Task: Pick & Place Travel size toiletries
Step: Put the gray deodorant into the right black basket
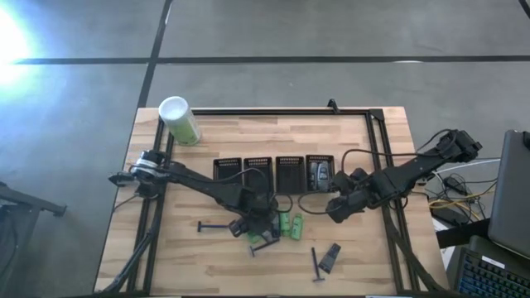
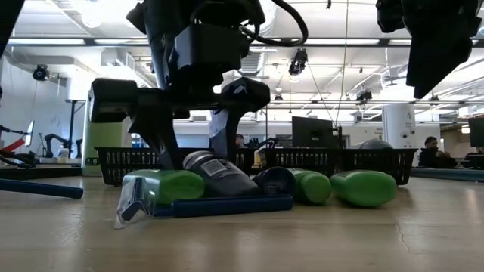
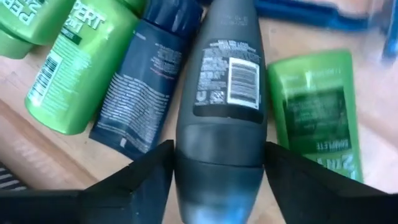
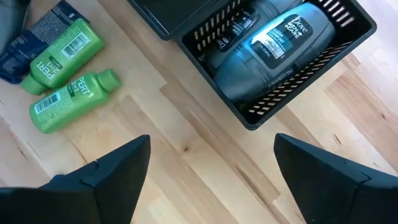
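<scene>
Left gripper (image 3: 217, 180) is still part open round a grey deodorant tube (image 3: 224, 93), presumably for lifting; right gripper (image 4: 211, 180), at 3 o'clock, is spread, empty.

Open desk (image 1: 364, 257) is seen at the front right corner; passage mid-desk is blocked by crowded green packets (image 1: 291, 224), a razor (image 1: 315, 265) and the tray row (image 1: 273, 172).

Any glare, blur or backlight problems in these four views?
High view: blown-out glare on the floor at the top left corner. Low view: ceiling lights backlight the arms into silhouettes; the razor up front is soft. Left wrist view: the grey bottle blurs toward the left tool. Right wrist view: a bright reflection on the bottle in the mesh tray.
</scene>
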Robot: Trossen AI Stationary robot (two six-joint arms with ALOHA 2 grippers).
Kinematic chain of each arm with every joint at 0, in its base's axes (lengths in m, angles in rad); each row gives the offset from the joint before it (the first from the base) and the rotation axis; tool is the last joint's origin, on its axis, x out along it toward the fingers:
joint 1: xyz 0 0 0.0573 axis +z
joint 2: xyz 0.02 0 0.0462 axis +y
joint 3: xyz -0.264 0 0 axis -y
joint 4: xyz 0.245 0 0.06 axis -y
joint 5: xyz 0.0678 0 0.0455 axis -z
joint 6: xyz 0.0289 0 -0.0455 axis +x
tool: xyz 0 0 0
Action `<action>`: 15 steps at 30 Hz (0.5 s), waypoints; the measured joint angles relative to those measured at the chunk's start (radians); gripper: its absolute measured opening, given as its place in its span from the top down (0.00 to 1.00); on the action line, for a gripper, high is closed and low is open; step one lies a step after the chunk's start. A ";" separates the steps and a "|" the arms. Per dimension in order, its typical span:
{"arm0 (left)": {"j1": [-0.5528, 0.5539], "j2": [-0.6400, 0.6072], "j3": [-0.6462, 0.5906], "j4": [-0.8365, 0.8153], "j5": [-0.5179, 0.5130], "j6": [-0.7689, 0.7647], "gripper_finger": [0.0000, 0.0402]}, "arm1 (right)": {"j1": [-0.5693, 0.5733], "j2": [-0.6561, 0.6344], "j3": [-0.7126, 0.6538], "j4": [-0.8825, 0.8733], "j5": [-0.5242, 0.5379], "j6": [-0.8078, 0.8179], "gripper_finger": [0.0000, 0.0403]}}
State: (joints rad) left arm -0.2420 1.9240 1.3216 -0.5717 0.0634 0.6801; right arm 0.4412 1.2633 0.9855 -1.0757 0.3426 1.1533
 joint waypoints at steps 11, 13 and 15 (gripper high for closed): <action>-0.009 0.009 -0.032 0.060 0.007 -0.123 0.39 | 0.000 0.000 0.000 0.002 0.050 0.101 0.24; -0.008 0.021 -0.039 0.056 0.009 -0.158 0.37 | 0.000 0.000 0.000 0.002 0.051 0.104 0.25; -0.008 0.021 -0.045 0.062 0.005 -0.167 0.35 | 0.000 0.000 0.000 0.003 0.051 0.104 0.25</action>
State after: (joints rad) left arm -0.2504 1.9446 1.2766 -0.5095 0.0683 0.5134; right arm 0.4408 1.2633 0.9855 -1.0728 0.3936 1.2575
